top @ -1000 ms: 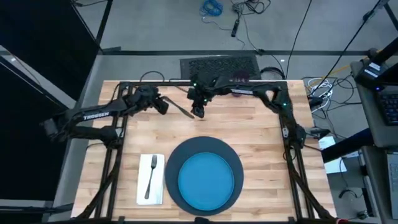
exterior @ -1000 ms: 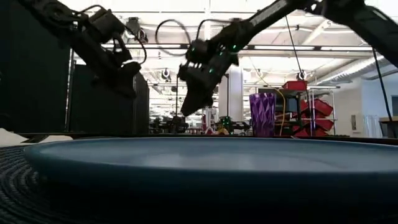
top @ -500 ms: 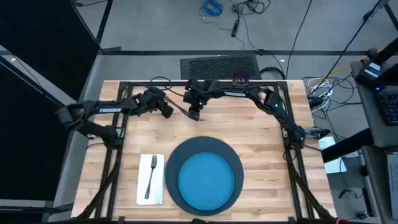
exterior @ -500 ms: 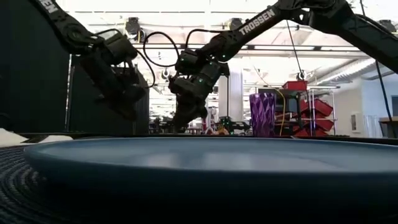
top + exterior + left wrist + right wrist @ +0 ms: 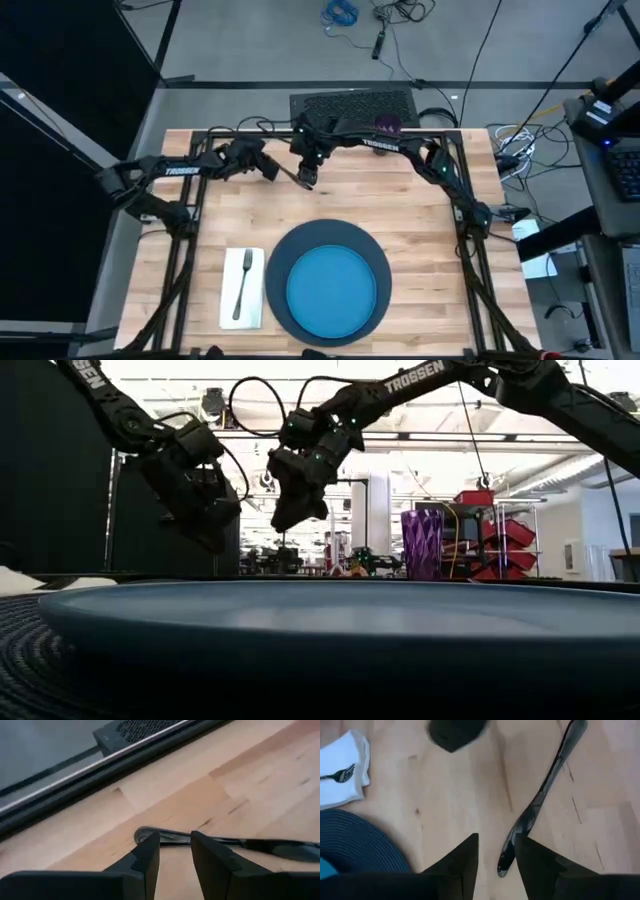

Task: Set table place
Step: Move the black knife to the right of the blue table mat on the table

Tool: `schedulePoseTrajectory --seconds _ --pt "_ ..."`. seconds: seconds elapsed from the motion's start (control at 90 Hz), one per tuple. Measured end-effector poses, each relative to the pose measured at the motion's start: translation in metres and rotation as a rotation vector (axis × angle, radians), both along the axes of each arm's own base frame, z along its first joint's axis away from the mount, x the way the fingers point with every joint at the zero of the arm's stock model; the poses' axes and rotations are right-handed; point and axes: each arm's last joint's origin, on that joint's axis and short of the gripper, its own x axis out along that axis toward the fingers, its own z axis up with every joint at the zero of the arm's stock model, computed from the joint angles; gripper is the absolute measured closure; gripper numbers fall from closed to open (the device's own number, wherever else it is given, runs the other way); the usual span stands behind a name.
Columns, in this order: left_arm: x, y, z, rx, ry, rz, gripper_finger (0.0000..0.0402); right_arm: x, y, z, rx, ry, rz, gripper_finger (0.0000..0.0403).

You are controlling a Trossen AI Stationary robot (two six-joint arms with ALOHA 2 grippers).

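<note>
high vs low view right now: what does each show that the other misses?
Only the high view: the white napkin with the fork on it, left of the bright blue plate, and a utensil lying on the table between the grippers. Only the low view: room background. Both: the plate, purple cup, left gripper and right gripper.

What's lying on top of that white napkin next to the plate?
A metal fork lies on the white napkin, lengthwise, prongs toward the table's far side. Nothing else shows on it. Whatever is beneath the napkin cannot be seen; it covers that patch of the table.
</note>
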Motion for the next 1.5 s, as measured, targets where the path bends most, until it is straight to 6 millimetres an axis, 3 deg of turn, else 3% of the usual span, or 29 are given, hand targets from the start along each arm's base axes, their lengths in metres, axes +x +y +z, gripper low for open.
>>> schedulePoseTrajectory --seconds 0.278,0.478,0.689,0.867,1.089,1.222,1.5 --pt "0.012 0.014 -0.029 -0.128 0.126 0.035 0.0304 -0.004 0.002 0.002 0.023 0.045 0.006 0.0291" --pt "0.019 0.02 -0.04 -0.109 0.122 0.033 0.0304 -0.006 0.003 0.001 0.031 0.071 0.013 0.0291" --pt "0.02 0.016 -0.029 -0.097 0.098 -0.011 0.0304 -0.009 0.004 -0.001 0.033 0.092 0.03 0.0291" --pt "0.018 0.02 -0.013 0.021 0.086 0.045 0.0304 -0.011 0.0 -0.001 0.032 0.094 0.027 0.0291" --pt "0.013 0.036 -0.018 0.005 0.092 0.105 0.0304 -0.011 0.0 -0.001 0.03 0.097 0.032 0.0291" --pt "0.019 0.048 -0.012 0.006 0.056 0.115 0.0304 -0.011 0.0 -0.001 0.032 0.099 0.032 0.0291" --pt "0.028 0.057 -0.023 -0.052 0.134 0.114 0.0304 -0.016 0.006 -0.004 0.064 0.166 0.035 0.0291"
